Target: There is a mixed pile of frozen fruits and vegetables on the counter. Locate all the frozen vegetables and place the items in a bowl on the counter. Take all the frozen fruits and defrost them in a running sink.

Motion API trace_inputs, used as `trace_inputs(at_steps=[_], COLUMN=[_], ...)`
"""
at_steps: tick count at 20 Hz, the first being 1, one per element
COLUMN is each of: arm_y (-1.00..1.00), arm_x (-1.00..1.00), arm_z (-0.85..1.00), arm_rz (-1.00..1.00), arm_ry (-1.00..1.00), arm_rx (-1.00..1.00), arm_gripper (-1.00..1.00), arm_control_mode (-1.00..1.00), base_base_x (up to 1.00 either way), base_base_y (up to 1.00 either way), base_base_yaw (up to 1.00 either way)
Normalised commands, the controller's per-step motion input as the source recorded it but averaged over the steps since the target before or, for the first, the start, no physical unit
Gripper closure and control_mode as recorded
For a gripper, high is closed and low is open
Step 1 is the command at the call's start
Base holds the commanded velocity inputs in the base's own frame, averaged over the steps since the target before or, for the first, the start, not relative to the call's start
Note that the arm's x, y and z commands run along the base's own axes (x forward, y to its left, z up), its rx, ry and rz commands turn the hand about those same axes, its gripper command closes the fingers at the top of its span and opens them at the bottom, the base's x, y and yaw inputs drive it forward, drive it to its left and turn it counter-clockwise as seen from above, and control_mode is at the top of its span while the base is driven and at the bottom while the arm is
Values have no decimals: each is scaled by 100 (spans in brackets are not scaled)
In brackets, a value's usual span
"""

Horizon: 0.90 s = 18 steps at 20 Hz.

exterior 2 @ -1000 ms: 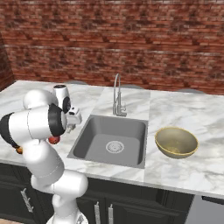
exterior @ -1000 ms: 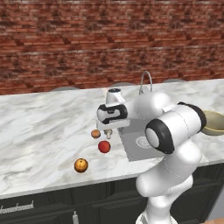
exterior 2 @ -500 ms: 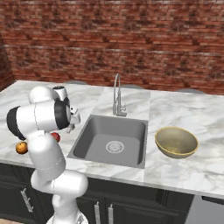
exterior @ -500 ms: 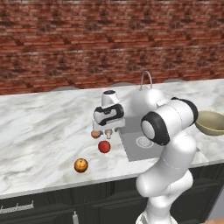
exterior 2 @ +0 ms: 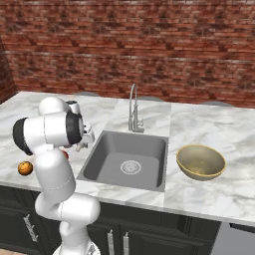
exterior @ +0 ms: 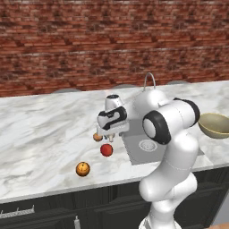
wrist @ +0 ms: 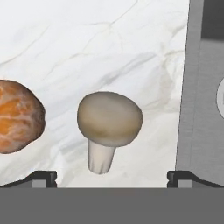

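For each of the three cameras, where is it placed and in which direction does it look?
Left base view: behind the arm's left, looking forward and down at the counter; the arm rises at lower right, tool over the mushroom.
Right base view: behind its right, facing the sink and bowl; arm at lower left.
Hand view: on the hand, looking at the mushroom between the open tool's tips.
Both base views share the sink and bowl.
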Motion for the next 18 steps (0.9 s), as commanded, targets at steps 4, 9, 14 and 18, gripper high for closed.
trace_inputs(at_steps=[4,9,14,18], arm_y=[3,7,0,9], arm_x=[14,20,19,22], arm_z=[-14,-8,-12,-16], arm_rz=[0,-1,0,0], arm_ry=[-3,-1,0,-2], arm_rx=[0,0,0,0], arm_gripper=[-100,-100,-100,-100], arm_control_mode=[-100,-100,-100,-100], base_base_x=[0,0,0,0], base_base_y=[0,0,0,0], base_base_yaw=[0,0,0,0])
